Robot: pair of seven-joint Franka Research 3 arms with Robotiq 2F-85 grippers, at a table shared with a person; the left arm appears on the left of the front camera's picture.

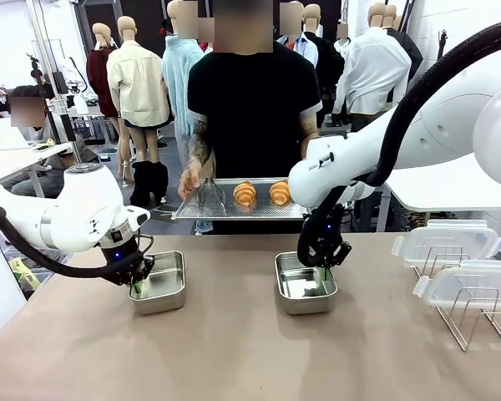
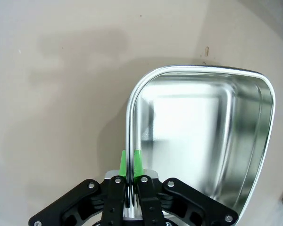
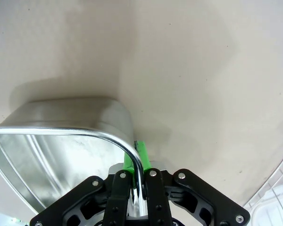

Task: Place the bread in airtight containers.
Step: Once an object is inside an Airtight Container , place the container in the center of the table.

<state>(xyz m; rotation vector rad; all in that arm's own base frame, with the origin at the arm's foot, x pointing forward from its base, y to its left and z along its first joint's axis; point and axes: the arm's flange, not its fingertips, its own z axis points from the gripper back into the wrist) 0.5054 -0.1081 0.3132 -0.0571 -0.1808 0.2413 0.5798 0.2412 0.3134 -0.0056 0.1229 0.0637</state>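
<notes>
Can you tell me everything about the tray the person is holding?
The tray is flat, thin, silvery metal with a low rim and a surface that looks dotted with small holes. The person holds it roughly level at the far side of the table, with a hand gripping its left end. Two golden-brown rolls lie side by side on it. Its right end is hidden behind the robot's right arm.

No text, brand, number or sign can be read. A small dark marking stands on the white casing of the right arm, near its wrist, and is too small to make out. A similar dark mark stands on the casing of the left arm and is likewise illegible.
</notes>
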